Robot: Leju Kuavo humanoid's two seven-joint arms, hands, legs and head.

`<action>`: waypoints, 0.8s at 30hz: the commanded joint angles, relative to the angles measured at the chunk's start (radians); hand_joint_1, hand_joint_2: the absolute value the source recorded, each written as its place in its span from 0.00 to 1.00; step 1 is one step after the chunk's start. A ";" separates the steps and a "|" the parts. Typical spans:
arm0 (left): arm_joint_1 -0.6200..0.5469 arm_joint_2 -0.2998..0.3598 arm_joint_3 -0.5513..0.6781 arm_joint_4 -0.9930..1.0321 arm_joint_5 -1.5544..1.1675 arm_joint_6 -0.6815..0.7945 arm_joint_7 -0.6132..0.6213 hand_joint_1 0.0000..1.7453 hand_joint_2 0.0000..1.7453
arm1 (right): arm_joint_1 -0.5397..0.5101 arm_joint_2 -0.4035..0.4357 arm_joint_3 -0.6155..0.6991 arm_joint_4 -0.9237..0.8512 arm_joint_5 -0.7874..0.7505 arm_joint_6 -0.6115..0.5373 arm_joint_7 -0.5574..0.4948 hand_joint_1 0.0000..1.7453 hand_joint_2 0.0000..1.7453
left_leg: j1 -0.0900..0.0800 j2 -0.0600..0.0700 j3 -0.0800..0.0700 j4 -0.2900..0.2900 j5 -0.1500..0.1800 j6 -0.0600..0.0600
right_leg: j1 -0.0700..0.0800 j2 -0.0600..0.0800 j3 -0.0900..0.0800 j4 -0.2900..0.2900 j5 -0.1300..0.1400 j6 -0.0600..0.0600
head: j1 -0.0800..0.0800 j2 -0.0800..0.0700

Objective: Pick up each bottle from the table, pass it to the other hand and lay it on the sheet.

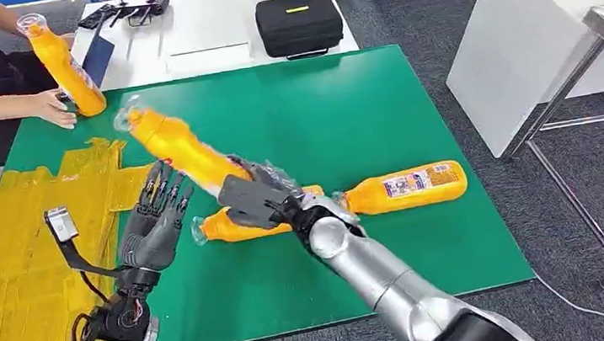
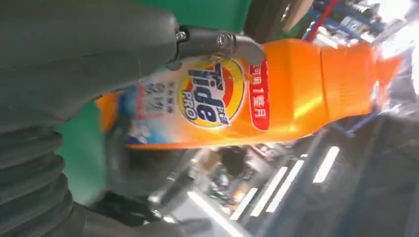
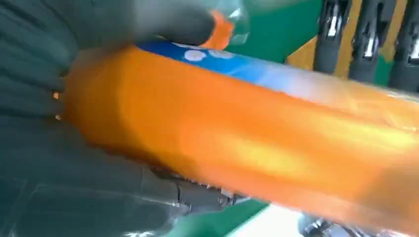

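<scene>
Held bottle: orange bottle (image 1: pixel 180 149) in clear wrap, raised over the green table (image 1: pixel 376 103), tilted with its cap end up and away from the robot; label reads Tide Pro in the left wrist view (image 2: pixel 212 101).
Right hand: right hand (image 1: pixel 255 199) is wrapped around the bottle's lower end; in the right wrist view the thumb and fingers (image 3: pixel 197 195) clamp the orange body (image 3: pixel 247 148).
Left hand: left hand (image 1: pixel 154 224) is just beside the held bottle, palm toward it, fingers spread and holding nothing.
Sheet: yellow sheet (image 1: pixel 12 269) lies on the table's left part, under the left arm.
Other bottles: two lie flat on the table, one (image 1: pixel 228 227) under the right hand, one (image 1: pixel 406 187) to its right.
Person: a hand (image 1: pixel 51 108) holds a fourth bottle (image 1: pixel 63 64) upright at the far left corner.
</scene>
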 commanded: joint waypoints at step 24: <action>-0.173 -0.029 0.078 0.216 -0.116 0.126 -0.068 0.00 1.00 | -0.012 0.114 0.361 0.166 0.176 0.022 0.062 1.00 1.00 | 0.001 -0.003 0.000 -0.001 0.000 -0.001 | 0.002 -0.004 0.001 -0.001 -0.001 -0.001 | 0.000 0.000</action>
